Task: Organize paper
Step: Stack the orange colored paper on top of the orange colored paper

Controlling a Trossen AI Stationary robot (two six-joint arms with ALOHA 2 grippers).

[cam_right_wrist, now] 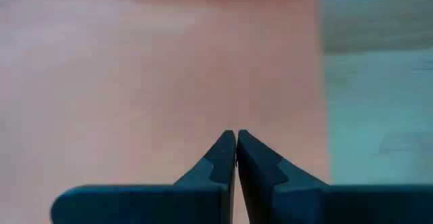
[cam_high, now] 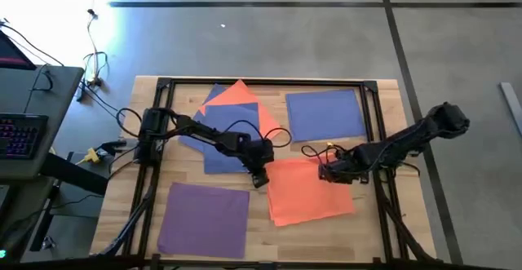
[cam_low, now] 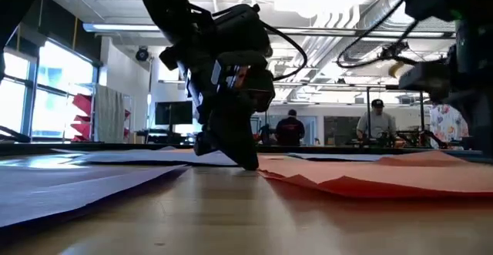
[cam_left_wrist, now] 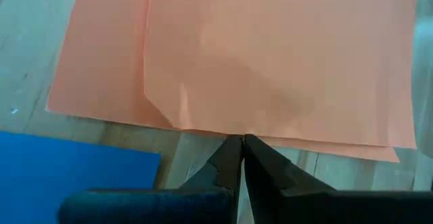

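Observation:
Two overlapping orange sheets [cam_high: 311,190] lie flat at the table's near middle. My left gripper [cam_high: 259,177] is shut, its tips down at their left edge. My right gripper [cam_high: 325,170] is shut over their far part. A purple sheet [cam_high: 204,218] lies near left. A blue-purple sheet [cam_high: 325,113] lies far right. At the far middle, an orange sheet [cam_high: 236,99] lies overlapping with blue ones [cam_high: 218,143]. My left gripper comes slanting down from the table's left, its shut fingertips [cam_left_wrist: 233,149] at the orange sheets' left edge [cam_left_wrist: 223,133]. The tips meet the table there [cam_low: 248,165]. I cannot tell whether any paper is between them. My right gripper points its shut fingertips [cam_right_wrist: 226,146] down at the upper orange sheet [cam_right_wrist: 169,82], near its far edge. I cannot tell whether they touch it.
A black frame [cam_high: 261,82] runs round the wooden table top. The orange sheets' near edge [cam_low: 339,184] is slightly buckled up off the wood. Bare wood shows between the purple sheet and the orange sheets. People stand in the room beyond the table [cam_low: 291,128].

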